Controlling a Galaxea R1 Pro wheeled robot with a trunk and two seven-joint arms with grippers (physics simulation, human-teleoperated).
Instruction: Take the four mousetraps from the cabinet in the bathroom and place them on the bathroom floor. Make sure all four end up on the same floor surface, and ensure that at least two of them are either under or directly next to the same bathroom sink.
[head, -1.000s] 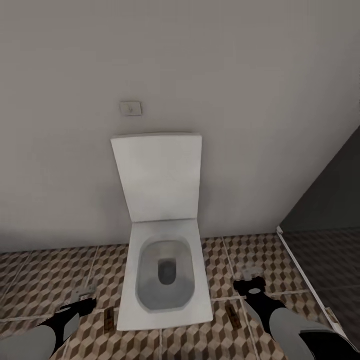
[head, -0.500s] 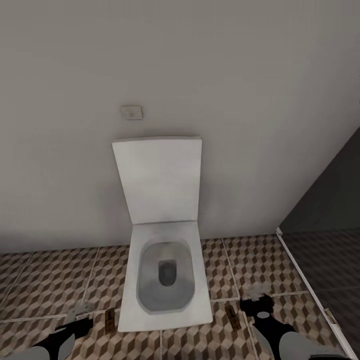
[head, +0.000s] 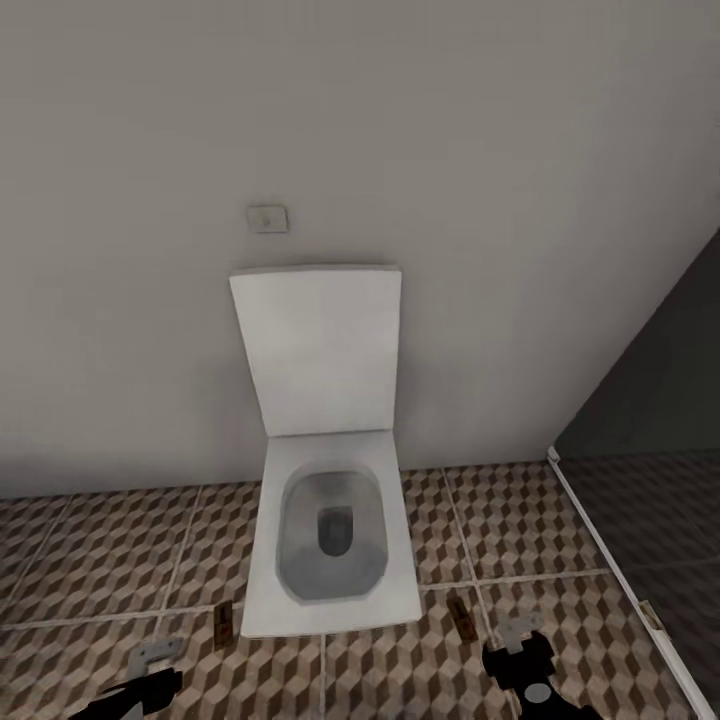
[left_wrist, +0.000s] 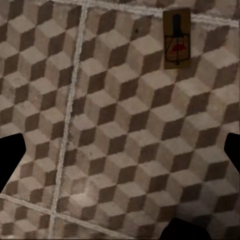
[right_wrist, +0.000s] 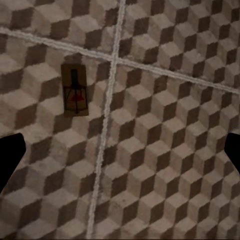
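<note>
Nearest me, my left gripper (head: 150, 662) and right gripper (head: 520, 633) hang low over the bathroom floor (head: 100, 550), both with fingers spread wide and nothing held. Just beyond them lie two mousetraps flat on the tiles — one mousetrap (head: 223, 626) by the toilet's front left corner, the other mousetrap (head: 460, 616) off its front right corner. Past those stands the white toilet (head: 330, 540), lid up against the grey wall (head: 400, 150) — a small plate (head: 267, 218) sits above it
</note>
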